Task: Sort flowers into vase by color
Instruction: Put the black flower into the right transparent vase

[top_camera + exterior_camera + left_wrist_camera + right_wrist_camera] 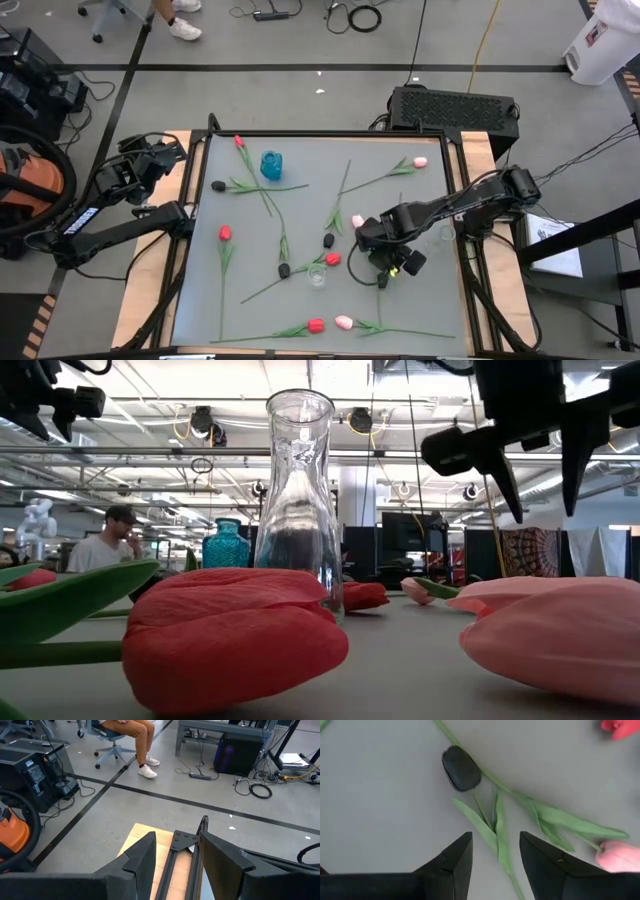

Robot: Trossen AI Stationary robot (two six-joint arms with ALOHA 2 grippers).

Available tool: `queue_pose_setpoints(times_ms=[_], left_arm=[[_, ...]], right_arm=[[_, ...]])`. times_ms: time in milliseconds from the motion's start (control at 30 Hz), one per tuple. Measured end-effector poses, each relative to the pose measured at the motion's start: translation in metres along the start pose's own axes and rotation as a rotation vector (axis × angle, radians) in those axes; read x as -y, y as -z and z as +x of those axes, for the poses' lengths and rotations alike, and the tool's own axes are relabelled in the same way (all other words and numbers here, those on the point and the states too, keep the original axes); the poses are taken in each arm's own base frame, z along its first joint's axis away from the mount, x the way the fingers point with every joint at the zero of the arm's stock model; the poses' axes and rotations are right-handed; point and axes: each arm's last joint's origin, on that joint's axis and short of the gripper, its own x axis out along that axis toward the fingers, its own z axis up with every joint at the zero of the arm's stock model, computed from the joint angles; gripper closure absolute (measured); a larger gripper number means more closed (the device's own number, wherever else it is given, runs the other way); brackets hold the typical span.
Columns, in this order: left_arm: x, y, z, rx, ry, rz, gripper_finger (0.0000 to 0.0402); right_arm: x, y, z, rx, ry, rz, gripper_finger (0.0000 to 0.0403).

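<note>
Right now the right gripper (495,857) hangs over mid-table w/ fingers apart, nothing held, a green stem (501,840) between the tips, black tulip head (461,768) just beyond. Flowers (285,238) lie scattered on the table (440,300); clear vase (317,276) and blue vase (271,165) stand upright. Left gripper (175,865) waits past the table's edge, part open, empty.

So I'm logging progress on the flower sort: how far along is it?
Nothing is sorted yet: the clear vase and blue vase hold no flowers, and the tulips all lie on the table. The right claw hangs open over a black tulip, gripping nothing. The left claw waits off the table's corner. All the sorting remains.
</note>
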Motion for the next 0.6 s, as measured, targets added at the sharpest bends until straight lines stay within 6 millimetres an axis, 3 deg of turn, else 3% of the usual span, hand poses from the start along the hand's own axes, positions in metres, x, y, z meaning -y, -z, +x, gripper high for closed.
queue_pose_setpoints(times_ms=[267,600], left_arm=[[0.0,0.0,0.0,0.0,0.0,0.0,0.0245],[0.0,0.0,0.0,0.0,-0.001,0.0,0.0245]], right_arm=[[-0.011,-0.003,0.009,-0.006,-0.012,0.009,0.0248],[-0.035,0.019,0.016,0.095,0.031,-0.043,0.0248]])
